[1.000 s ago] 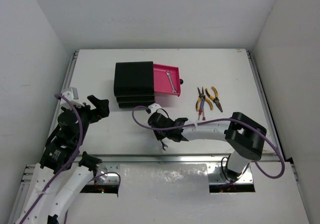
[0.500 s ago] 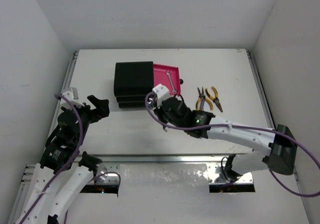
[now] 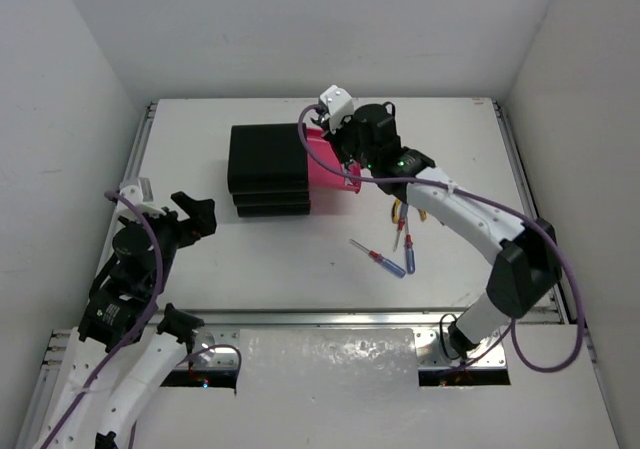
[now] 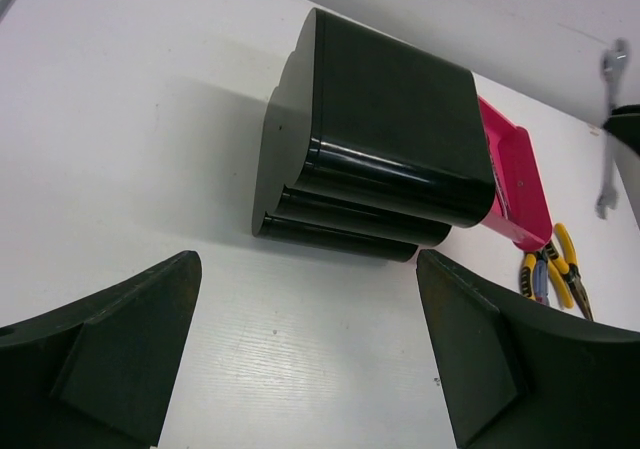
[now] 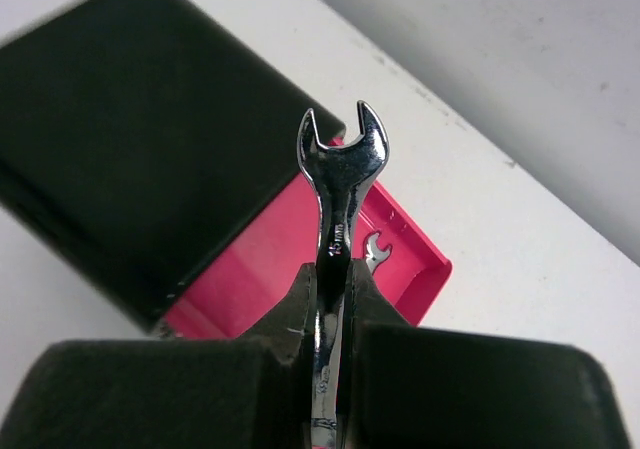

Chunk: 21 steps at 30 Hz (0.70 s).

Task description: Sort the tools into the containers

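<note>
My right gripper (image 3: 345, 147) is shut on a silver wrench (image 5: 340, 174) and holds it upright above the open pink top drawer (image 3: 328, 167) of the black chest (image 3: 266, 167). A second silver wrench (image 5: 375, 252) lies inside that drawer (image 5: 260, 279). Two screwdrivers (image 3: 378, 258), with red and blue on their handles, lie on the table in front of the chest. The yellow-handled pliers (image 4: 556, 269) lie right of the drawer, partly hidden by my right arm in the top view. My left gripper (image 3: 196, 215) is open and empty, left of the chest (image 4: 390, 154).
The two lower drawers of the chest look closed. The table's raised side rails (image 3: 140, 159) run along the left and right edges. White walls (image 3: 330, 29) enclose the table.
My right arm has carried the wrench from the near middle of the table up and back to above the pink drawer. The screwdrivers now show. The left arm has barely moved.
</note>
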Available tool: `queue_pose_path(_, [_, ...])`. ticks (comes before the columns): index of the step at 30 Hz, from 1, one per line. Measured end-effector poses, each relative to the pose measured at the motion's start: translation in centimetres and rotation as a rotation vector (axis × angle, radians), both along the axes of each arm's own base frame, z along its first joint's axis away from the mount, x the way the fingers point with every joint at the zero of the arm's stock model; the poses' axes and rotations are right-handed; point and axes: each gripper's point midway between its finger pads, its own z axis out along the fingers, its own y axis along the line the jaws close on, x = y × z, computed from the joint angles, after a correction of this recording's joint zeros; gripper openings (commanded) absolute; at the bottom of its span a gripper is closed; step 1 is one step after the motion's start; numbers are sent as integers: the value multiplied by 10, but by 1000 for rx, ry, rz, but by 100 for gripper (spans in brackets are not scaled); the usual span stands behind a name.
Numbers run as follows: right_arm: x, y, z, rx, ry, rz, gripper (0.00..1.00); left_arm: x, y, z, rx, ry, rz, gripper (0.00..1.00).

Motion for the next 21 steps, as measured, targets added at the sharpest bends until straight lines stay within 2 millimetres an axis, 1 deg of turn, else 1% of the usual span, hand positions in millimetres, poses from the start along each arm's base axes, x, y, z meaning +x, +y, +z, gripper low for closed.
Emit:
queue_pose_path(4, [31, -6, -33, -48, 47, 21, 0, -4, 3, 5, -9, -24, 13, 87])
queue_pose_path(6, [46, -6, -45, -57, 68, 30, 0, -5, 4, 6, -12, -32, 17, 87])
queue_pose_path(8, [60, -8, -54, -65, 84, 31, 0, -5, 5, 7, -15, -33, 20, 88])
queue_pose_path(10, [68, -7, -57, -67, 86, 41, 0, -5, 5, 6, -16, -31, 21, 88])
queue_pose_path(15, [71, 3, -64, -62, 96, 82, 0, -3, 4, 3, -12, -17, 21, 87])
queue_pose_path(18, [70, 6, -68, -55, 106, 100, 2, -1, 3, 1, -8, -5, 21, 88])
queue_pose_path(20, [69, 7, -69, -48, 107, 102, 5, 0, 3, -1, -5, 4, 20, 87])
queue_pose_path(21, [69, 7, -70, -46, 107, 102, 8, 1, 3, -1, -4, 6, 20, 88])
